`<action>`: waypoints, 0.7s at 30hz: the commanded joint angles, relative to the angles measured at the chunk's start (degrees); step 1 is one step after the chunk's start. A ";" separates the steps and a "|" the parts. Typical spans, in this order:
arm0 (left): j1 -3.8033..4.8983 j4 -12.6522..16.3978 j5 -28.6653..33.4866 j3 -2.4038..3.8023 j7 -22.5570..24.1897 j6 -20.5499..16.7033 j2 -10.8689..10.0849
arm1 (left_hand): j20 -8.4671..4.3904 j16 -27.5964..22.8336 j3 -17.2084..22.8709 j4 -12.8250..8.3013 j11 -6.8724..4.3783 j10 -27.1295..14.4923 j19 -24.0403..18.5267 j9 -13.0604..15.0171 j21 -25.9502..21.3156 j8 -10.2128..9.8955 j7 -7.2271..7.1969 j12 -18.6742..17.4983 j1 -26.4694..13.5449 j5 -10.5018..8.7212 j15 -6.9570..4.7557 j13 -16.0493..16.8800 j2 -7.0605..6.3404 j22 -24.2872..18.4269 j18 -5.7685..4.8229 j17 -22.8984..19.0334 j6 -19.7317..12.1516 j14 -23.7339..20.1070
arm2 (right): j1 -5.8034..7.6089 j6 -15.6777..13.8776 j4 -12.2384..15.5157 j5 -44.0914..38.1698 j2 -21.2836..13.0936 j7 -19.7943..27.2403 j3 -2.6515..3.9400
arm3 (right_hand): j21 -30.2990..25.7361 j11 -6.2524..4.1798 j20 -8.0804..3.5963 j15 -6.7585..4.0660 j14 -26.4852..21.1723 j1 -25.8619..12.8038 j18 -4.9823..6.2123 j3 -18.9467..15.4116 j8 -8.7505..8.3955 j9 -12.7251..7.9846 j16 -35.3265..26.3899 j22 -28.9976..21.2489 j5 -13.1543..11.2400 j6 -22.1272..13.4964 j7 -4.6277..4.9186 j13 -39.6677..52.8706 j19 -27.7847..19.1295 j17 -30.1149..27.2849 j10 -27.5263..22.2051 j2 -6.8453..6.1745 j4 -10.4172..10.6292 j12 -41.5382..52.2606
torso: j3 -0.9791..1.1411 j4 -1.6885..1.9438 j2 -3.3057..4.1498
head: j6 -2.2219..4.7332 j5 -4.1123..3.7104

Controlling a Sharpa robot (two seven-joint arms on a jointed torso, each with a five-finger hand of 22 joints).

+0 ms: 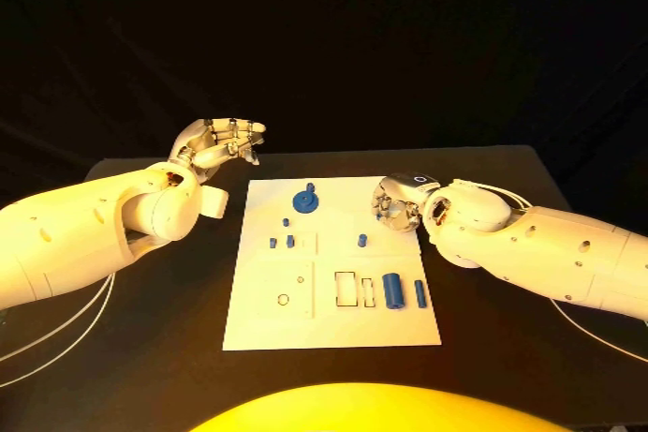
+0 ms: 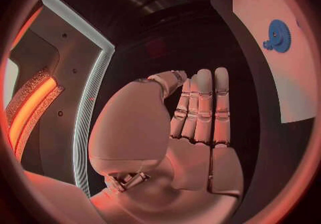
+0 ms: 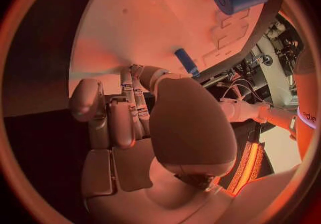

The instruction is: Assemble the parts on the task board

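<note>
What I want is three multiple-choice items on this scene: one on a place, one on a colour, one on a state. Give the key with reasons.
1. The gear lies on the task board at:
A. its far end
B. its near end
C. its middle

2. The big cylinder is:
A. red
B. green
C. blue

3. The left robot hand is:
A. holding the gear
B. holding nothing, off the board
C. pressing on the board

Key: 1 A, since the gear sits by the board's far edge in the head view. 2 C, since the cylinder shows blue on the white board. 3 B, since the left wrist view shows a bare palm with straight fingers.
</note>
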 commanded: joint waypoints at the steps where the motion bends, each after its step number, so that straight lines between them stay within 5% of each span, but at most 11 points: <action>1: 0.06 0.18 -0.74 0.06 0.14 -0.18 0.07 | 0.08 -0.20 -0.03 -0.31 -0.11 0.46 0.29 -0.08 -0.09 0.04 -0.18 0.21 0.34 0.17 -0.15 -0.08 0.31 -0.03 0.82 -0.07 0.04 0.04 | -1.18 7.78 0.38 -2.44 0.13 -1.82 -0.96 | 0.28 -0.28 0.01 -0.35 2.23 -1.03 -0.65 0.30 -0.04 0.11 -0.16 1.55 0.07 0.14 0.17 0.30 0.38 -0.05 0.70 0.22 -0.67 -0.63 | -0.02 0.01 0.00 | -0.05 -0.06; 7: 0.06 0.24 -0.98 0.06 -0.14 -0.22 0.03 | 0.03 -0.29 -0.04 -0.51 -0.11 0.48 0.36 -0.11 -0.03 0.02 -0.17 0.17 0.57 0.16 -0.18 -0.17 0.31 0.00 0.82 -0.12 0.04 0.07 | -1.20 6.93 0.57 -3.69 0.18 -3.14 -1.04 | 0.59 -0.24 0.05 -0.30 2.26 -1.45 -0.71 0.65 -0.14 0.19 -0.08 1.81 0.07 0.07 0.20 0.23 0.43 0.00 0.73 0.29 -0.95 -0.96 | 0.03 -0.04 -0.01 | 0.01 -0.13; 21: 0.06 0.39 -1.41 0.06 -0.66 -0.08 0.00 | 0.01 -0.33 -0.06 -0.58 -0.09 0.47 0.38 -0.13 -0.01 0.00 -0.15 0.14 0.63 0.15 -0.18 -0.22 0.31 0.02 0.81 -0.15 0.02 0.08 | -1.23 -3.70 2.28 -4.19 -0.54 -4.74 -1.02 | 5.17 -0.77 -0.11 -0.66 2.85 -4.11 -1.44 1.55 0.67 1.38 1.41 4.26 -0.03 1.10 -0.41 0.57 2.05 1.63 2.83 0.90 -1.81 -1.35 | -0.07 0.08 -0.08 | 0.15 0.22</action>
